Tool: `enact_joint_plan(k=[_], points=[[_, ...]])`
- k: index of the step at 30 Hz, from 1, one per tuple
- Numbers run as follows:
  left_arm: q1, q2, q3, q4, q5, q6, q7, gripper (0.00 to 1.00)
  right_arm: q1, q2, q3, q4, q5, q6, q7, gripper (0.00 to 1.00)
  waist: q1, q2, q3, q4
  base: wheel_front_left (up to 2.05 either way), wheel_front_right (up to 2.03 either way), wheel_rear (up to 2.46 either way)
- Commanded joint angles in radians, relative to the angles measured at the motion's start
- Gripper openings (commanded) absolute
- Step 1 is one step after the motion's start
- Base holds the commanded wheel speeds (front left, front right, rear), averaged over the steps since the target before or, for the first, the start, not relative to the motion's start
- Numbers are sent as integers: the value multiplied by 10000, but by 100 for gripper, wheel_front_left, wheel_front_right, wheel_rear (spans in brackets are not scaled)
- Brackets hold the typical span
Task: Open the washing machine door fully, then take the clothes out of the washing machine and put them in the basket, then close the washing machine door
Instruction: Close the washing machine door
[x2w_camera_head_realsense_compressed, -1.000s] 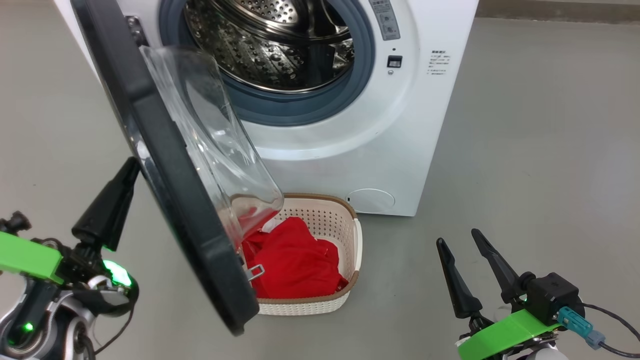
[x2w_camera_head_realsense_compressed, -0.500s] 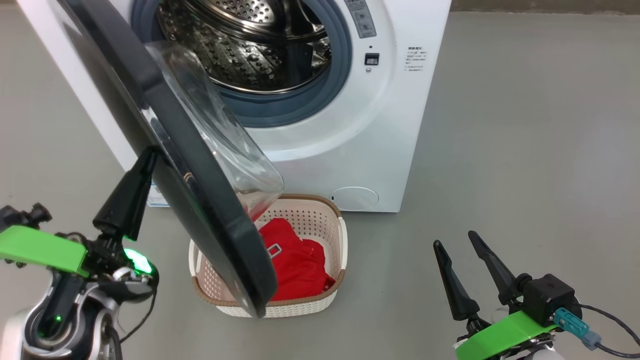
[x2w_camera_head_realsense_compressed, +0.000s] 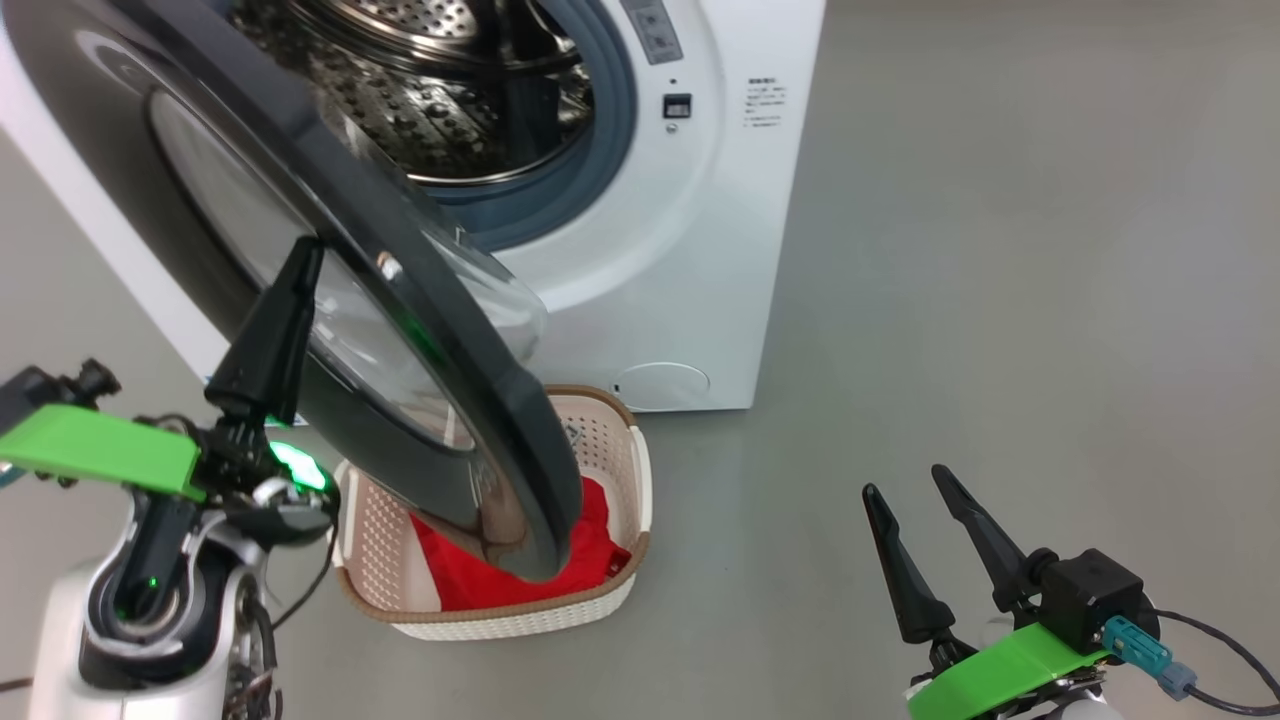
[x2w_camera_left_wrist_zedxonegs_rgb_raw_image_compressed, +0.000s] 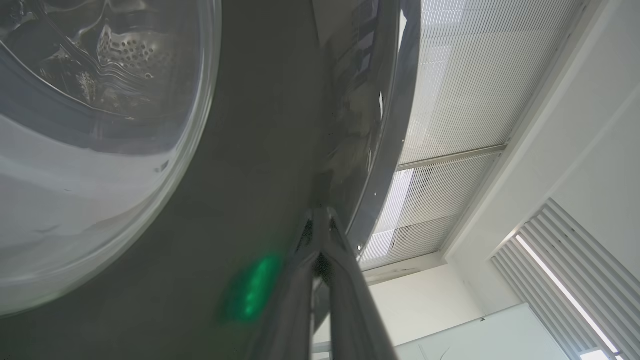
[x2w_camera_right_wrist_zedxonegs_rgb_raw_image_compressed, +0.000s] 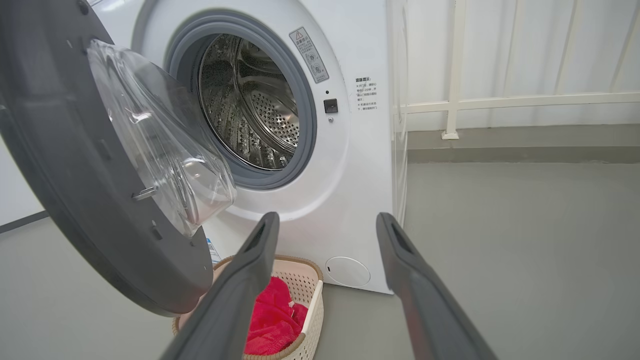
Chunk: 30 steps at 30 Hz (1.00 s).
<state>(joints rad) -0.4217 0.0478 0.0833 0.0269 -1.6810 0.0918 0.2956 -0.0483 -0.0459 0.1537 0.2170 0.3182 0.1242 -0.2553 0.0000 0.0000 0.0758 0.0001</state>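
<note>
Door: the door (x2w_camera_head_realsense_compressed: 400, 350) stood part open and slanted from the upper left of the head view down to the lower middle. Its black rim overlapped the basket there.
Door, right wrist view: the door (x2w_camera_right_wrist_zedxonegs_rgb_raw_image_compressed: 75, 190) filled the left side, and its clear bowl (x2w_camera_right_wrist_zedxonegs_rgb_raw_image_compressed: 160, 145) bulged toward the drum mouth.
Washer: the white washer (x2w_camera_head_realsense_compressed: 690, 250) sat in the upper middle of the head view. Its steel drum (x2w_camera_head_realsense_compressed: 440, 100) was in view inside the grey seal (x2w_camera_head_realsense_compressed: 605, 150), and no clothes showed in the visible part.
Flap: a round white flap (x2w_camera_head_realsense_compressed: 660, 385) sat low on the front, just right of the basket.
Basket: the basket (x2w_camera_head_realsense_compressed: 520, 620) stood on the grey floor (x2w_camera_head_realsense_compressed: 1000, 250) in the lower middle, close before the washer.
Clothes: red clothes (x2w_camera_head_realsense_compressed: 470, 585) lay inside the basket, partly hidden by the door.
Left gripper: the left gripper (x2w_camera_head_realsense_compressed: 305, 255) was at the left of the head view with its fingers pressed together and nothing between them. The tips lay against the door's outer face.
Left wrist view: the left gripper (x2w_camera_left_wrist_zedxonegs_rgb_raw_image_compressed: 321, 220) met the glossy rim near its edge.
Right gripper: the right gripper (x2w_camera_head_realsense_compressed: 905, 482) was at the lower right, spread wide and empty, well apart from the basket.
Right wrist view: the right gripper (x2w_camera_right_wrist_zedxonegs_rgb_raw_image_compressed: 327, 220) framed the washer's lower front.
</note>
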Motion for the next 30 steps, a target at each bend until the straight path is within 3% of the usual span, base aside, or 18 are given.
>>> enact_joint_plan(k=[1,30], points=[[-517,124,174,-113,135,-158,-75,0,-460,-43,252,-243,90,65,-65,100,0,0,136,-162,0,0,0],[-2819,47,-81,2617,446,-1394,-1346,0,-806,-43,357,-335,133,65,-65,100,0,0,757,-1344,0,0,0]])
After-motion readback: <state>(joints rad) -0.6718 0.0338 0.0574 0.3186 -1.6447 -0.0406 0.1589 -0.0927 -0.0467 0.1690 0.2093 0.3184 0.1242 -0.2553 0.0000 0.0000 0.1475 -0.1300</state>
